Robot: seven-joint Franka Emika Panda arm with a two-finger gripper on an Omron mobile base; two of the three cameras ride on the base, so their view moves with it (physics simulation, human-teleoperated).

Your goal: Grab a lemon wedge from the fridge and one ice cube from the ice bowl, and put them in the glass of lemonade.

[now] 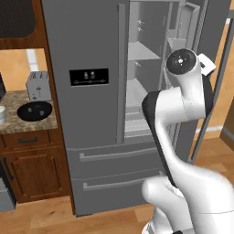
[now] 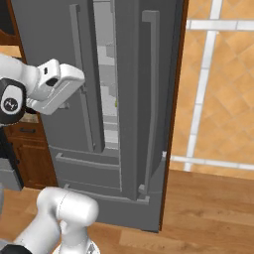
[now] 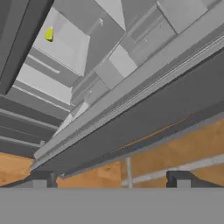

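The fridge (image 1: 91, 105) stands with its right door (image 2: 144, 99) swung open and its left door shut. In the hand view the lemon wedge (image 3: 49, 33) is a tiny yellow piece lying on a pale inner shelf, far up and to the left of my gripper (image 3: 110, 179). The gripper is open, its two dark fingertips (image 3: 41, 178) wide apart with nothing between them, well short of the shelf. On the counter left of the fridge, the black ice bowl (image 1: 34, 111) holds pale cubes. The whitish glass of lemonade (image 1: 1, 114) shows at the picture's left edge.
A grey toaster (image 1: 39, 85) stands behind the bowl on the stone counter (image 1: 13, 125). The open door's edge and long handle (image 2: 151, 99) rise close on the right of my hand (image 2: 62, 89). Two lower drawers (image 1: 114, 169) sit under the doors. Wooden floor (image 2: 208, 208) lies to the right.
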